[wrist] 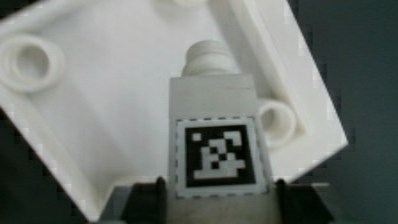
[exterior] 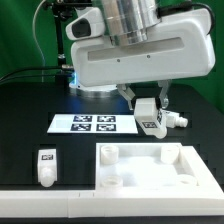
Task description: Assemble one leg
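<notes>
Leg [wrist: 217, 105] in grpr [wrist: 217, 198], over panel [wrist: 98, 130]

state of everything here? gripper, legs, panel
gripper: shut on the held leg
held leg: clamped between the fingers, over the panel, not in a hole
spare leg: lying on its side by itself, untouched
panel: lying flat, holes in view empty

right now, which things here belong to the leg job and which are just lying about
job: small white plastic tagged leg, clamped in the two-finger gripper; large white square rimmed panel
lying about: second identical white leg lying apart; thin flat white marker board
</notes>
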Controlling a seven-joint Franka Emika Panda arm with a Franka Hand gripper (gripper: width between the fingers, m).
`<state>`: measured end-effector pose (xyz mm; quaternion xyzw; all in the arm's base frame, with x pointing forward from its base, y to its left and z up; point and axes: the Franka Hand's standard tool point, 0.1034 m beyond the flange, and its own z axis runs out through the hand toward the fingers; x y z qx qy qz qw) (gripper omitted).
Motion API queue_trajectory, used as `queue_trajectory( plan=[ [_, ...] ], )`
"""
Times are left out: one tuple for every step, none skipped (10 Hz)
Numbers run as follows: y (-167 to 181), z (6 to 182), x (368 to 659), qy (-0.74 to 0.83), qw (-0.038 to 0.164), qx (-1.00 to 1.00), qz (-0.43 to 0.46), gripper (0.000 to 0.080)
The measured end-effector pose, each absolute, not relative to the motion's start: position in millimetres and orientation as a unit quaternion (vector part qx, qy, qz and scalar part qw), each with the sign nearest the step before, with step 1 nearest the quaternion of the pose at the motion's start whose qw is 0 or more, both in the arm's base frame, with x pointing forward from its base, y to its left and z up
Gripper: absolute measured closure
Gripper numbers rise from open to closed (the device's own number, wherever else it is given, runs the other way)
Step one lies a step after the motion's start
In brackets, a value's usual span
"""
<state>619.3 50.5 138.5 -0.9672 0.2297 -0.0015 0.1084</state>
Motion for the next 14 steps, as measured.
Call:
queue_trajectory(
  plan=[
    [50.6, 145.4, 632.9, 0.213, 0.096, -0.972, -0.038, 0.0512],
    [56.9, 148.3, 636.8, 0.194, 0.087, -0.976, -0.050, 0.0512],
    [58.5, 149.9, 645.0, 0.194, 0.084, -0.973, -0.094, 0.0512],
    [60.2, 147.5, 644.3, 0.193, 0.081, -0.970, -0.121, 0.0512],
    [62.8, 147.7, 647.1, 0.192, 0.079, -0.965, -0.159, 0.0512],
    [69.0, 146.5, 648.0, 0.185, 0.074, -0.963, -0.182, 0.0512],
    [81.9, 144.7, 651.4, 0.158, 0.063, -0.965, -0.202, 0.0512],
    [89.4, 143.0, 654.5, 0.117, 0.047, -0.971, -0.201, 0.0512],
    [99.0, 140.5, 654.9, 0.092, 0.038, -0.974, -0.204, 0.0512],
    [100.6, 138.1, 653.5, 0.092, 0.039, -0.972, -0.211, 0.0512],
    [100.2, 138.1, 653.8, 0.093, 0.039, -0.973, -0.210, 0.0512],
    [100.3, 138.1, 653.9, 0.092, 0.039, -0.972, -0.210, 0.0512],
    [102.5, 137.2, 653.7, 0.089, 0.040, -0.970, -0.224, 0.0512],
    [107.9, 129.3, 646.1, 0.081, 0.039, -0.967, -0.239, 0.0512]
  ],
)
